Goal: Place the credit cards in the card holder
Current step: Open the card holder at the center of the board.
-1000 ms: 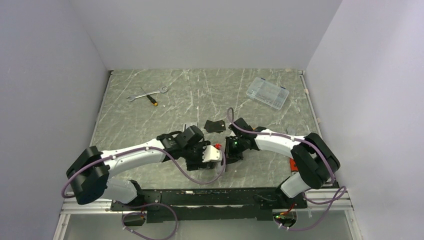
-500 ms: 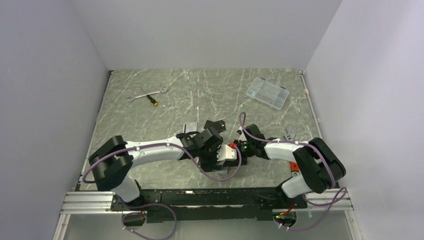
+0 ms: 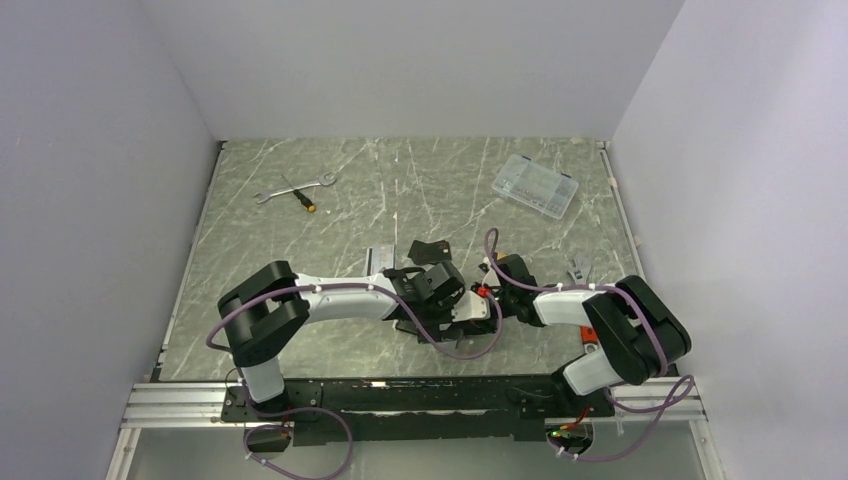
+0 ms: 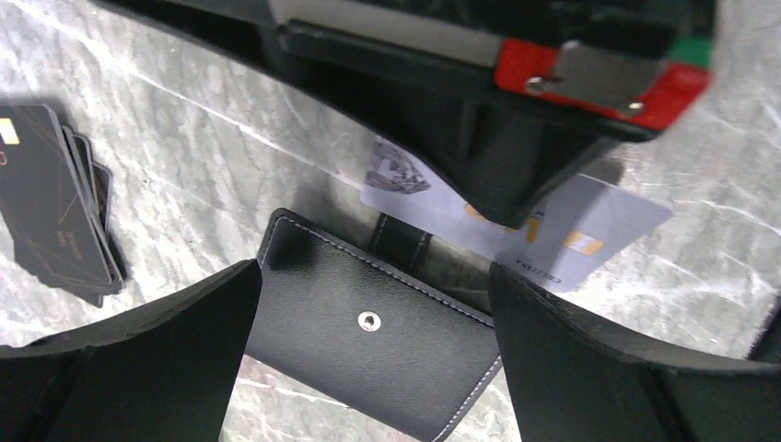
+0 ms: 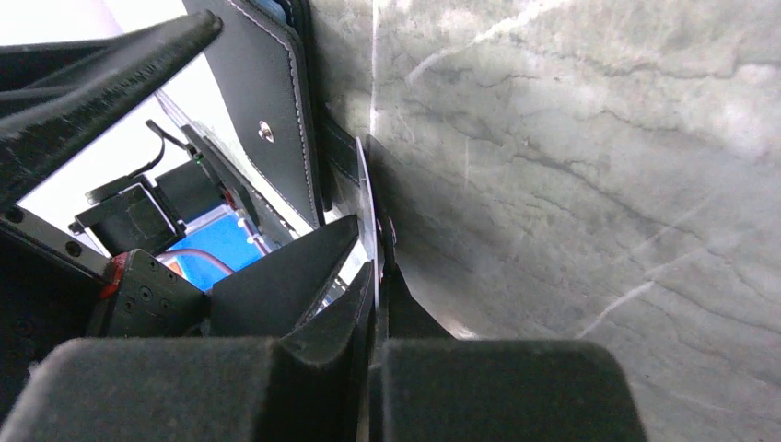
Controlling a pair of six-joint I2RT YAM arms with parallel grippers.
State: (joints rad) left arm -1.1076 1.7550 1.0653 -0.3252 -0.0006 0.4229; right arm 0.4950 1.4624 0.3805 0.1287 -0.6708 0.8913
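Note:
The card holder (image 4: 368, 322), a black stitched wallet with a silver snap, lies flat on the marble table. My left gripper (image 4: 373, 304) hangs over it, open, with one finger (image 4: 138, 368) on each side and not touching it. A pale credit card (image 4: 589, 230) with gold marks slants down to the wallet's far edge. My right gripper (image 5: 378, 258) is shut on this card, seen edge-on (image 5: 368, 198). A fanned stack of dark cards (image 4: 55, 221) lies to the left. In the top view both grippers (image 3: 455, 305) (image 3: 485, 293) meet at the table's near middle and hide the wallet.
A flat black piece (image 3: 428, 250) and a small grey card (image 3: 378, 257) lie just behind the grippers. A clear plastic box (image 3: 535, 185) sits at the back right. A wrench (image 3: 290, 185) and a screwdriver (image 3: 303, 199) lie at the back left.
The left gripper has shifted to the right. The left gripper has opened wide over the wallet. The right gripper stays shut on its card.

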